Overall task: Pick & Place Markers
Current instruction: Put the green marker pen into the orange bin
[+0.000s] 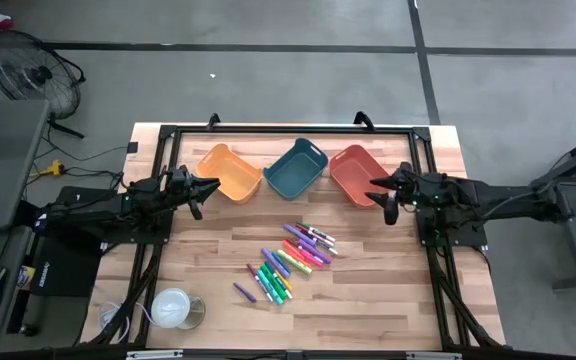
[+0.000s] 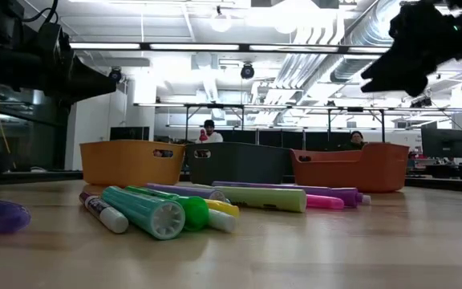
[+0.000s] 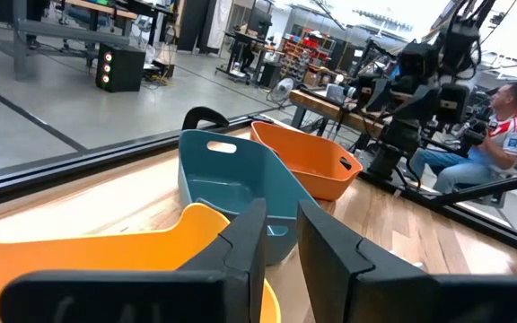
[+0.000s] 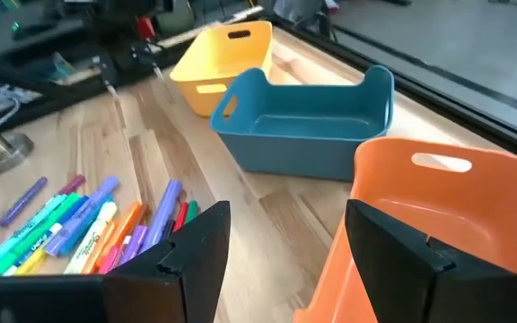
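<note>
The markers (image 1: 293,262) lie heaped at desk centre, six o'clock of the blue bin (image 1: 296,168), so the right gripper (image 1: 377,184), jaws wide over the red bin (image 1: 355,172), or the left gripper (image 1: 211,187), jaws narrow, risks pinching two at once.

Yellow bin (image 1: 230,170), teal bin (image 1: 296,168), orange bin (image 1: 356,173); markers (image 1: 290,262) purple, pink, green, yellow, orange on pale wood surface (image 1: 388,290).

Three bins: yellow (image 1: 230,171), blue (image 1: 296,168), orange (image 1: 356,173). Roughly twenty markers (image 1: 290,262). One white lamp (image 1: 172,307).
</note>
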